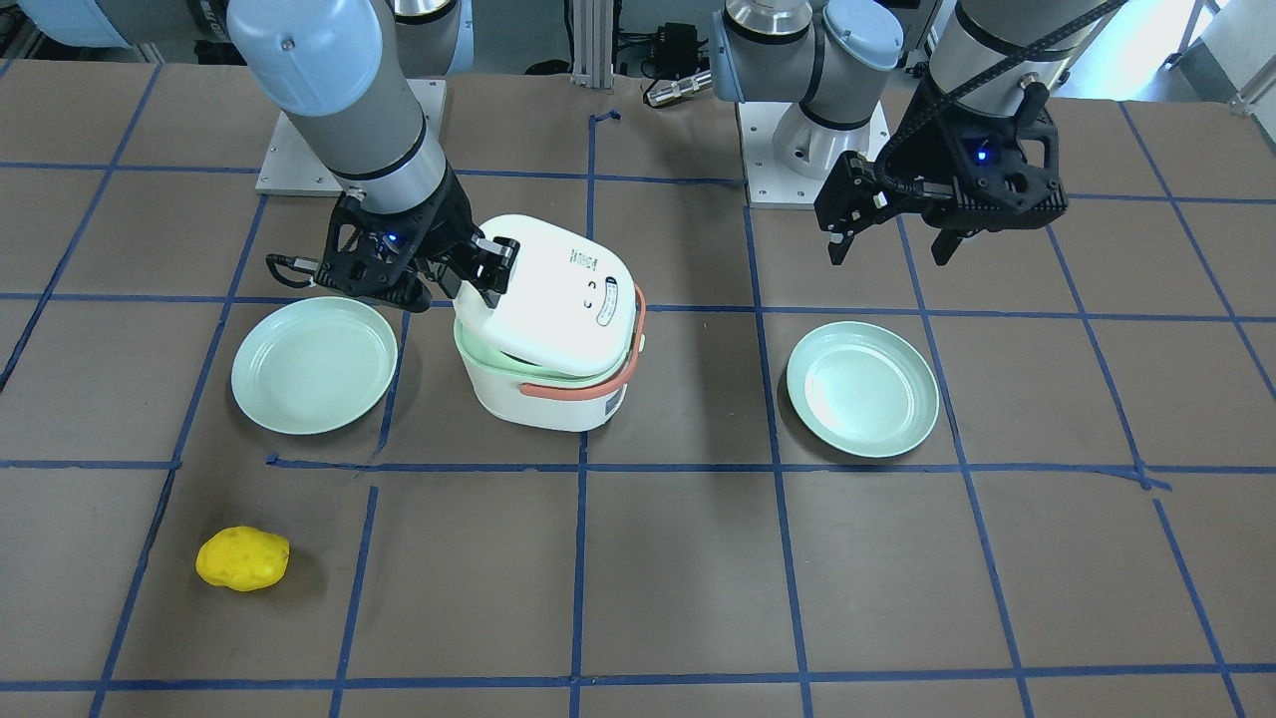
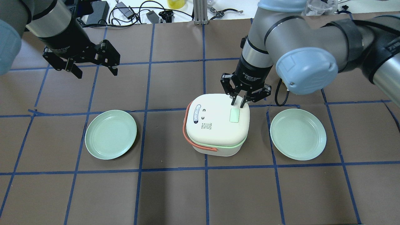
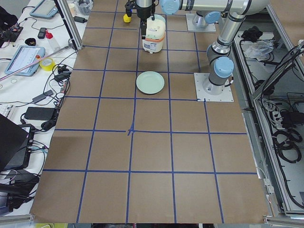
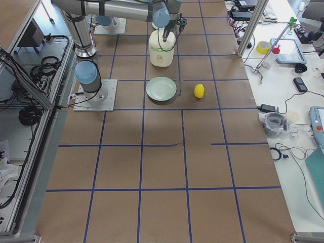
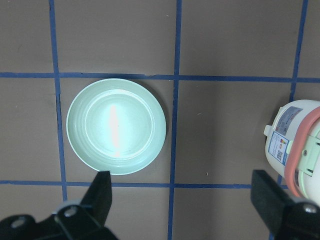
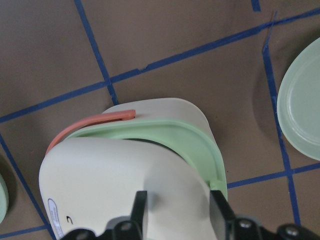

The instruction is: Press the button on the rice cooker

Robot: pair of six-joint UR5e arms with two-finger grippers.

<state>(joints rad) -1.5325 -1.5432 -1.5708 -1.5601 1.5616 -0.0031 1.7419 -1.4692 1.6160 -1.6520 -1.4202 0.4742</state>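
While my right gripper [image 2: 237, 104] hangs over the rice cooker [image 2: 217, 131] — a little open, holding nothing — the green button [image 2: 234, 115] lies just beside its tips. My left gripper [image 2: 96, 73] (wide open) is farther off.

Table [image 1: 698, 578]: rice cooker [image 1: 543, 394], 2 plates [image 1: 314, 364], lemon [image 1: 242, 558]

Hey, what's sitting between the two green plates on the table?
The rice cooker stands between the left plate and right plate, with the right gripper at its lid; the overhead view shows it.
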